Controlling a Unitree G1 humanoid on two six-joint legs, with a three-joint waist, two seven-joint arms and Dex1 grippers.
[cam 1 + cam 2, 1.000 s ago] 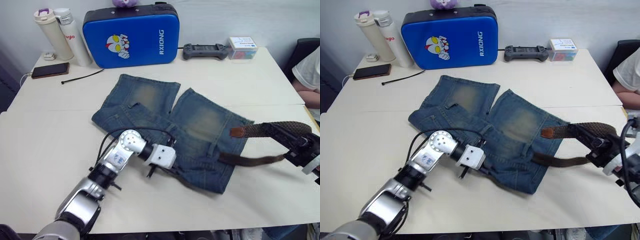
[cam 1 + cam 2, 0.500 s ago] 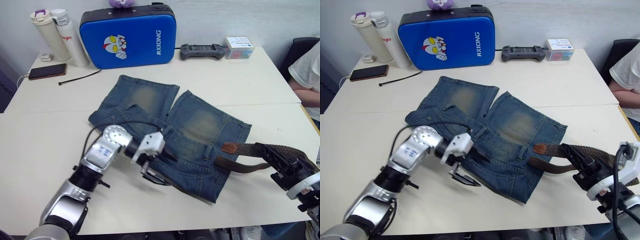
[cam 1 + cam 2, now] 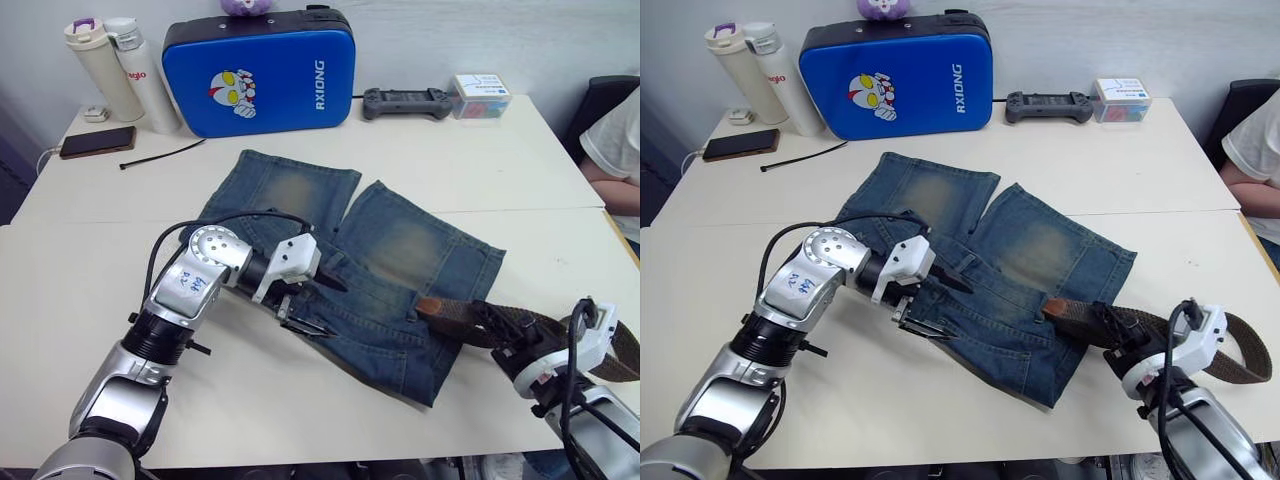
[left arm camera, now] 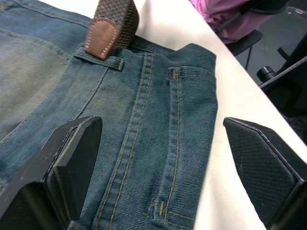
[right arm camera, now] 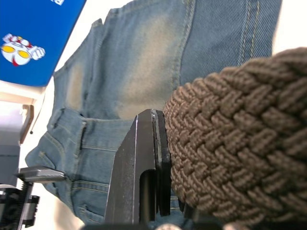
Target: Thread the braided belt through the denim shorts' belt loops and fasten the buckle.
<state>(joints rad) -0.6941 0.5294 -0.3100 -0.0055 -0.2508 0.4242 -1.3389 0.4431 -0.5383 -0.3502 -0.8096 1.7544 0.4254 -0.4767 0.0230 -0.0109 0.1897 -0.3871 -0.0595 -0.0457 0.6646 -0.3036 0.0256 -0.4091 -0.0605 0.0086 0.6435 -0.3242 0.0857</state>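
Your worktop (image 3: pixel 90 270) carries a blue padded case (image 3: pixel 262 68) at the far edge, two bottles (image 3: pixel 120 70) and a phone (image 3: pixel 97 142) at far left, a black cable tie (image 3: pixel 160 154), a game controller (image 3: pixel 405 101) and a small box (image 3: pixel 482 95). A person's sleeve (image 3: pixel 622 140) shows at the right edge. The denim shorts (image 3: pixel 340 255) lie flat mid-worktop, legs pointing away from you. Your left hand (image 3: pixel 305 300) hovers over the waistband with its fingers (image 4: pixel 72 167) spread wide, holding nothing. Your right hand (image 3: pixel 1110 330) is clamped on the braided belt (image 3: pixel 1200 345), whose brown leather tip (image 4: pixel 101 38) rests at a belt loop (image 4: pixel 98 60); it seems not yet through.
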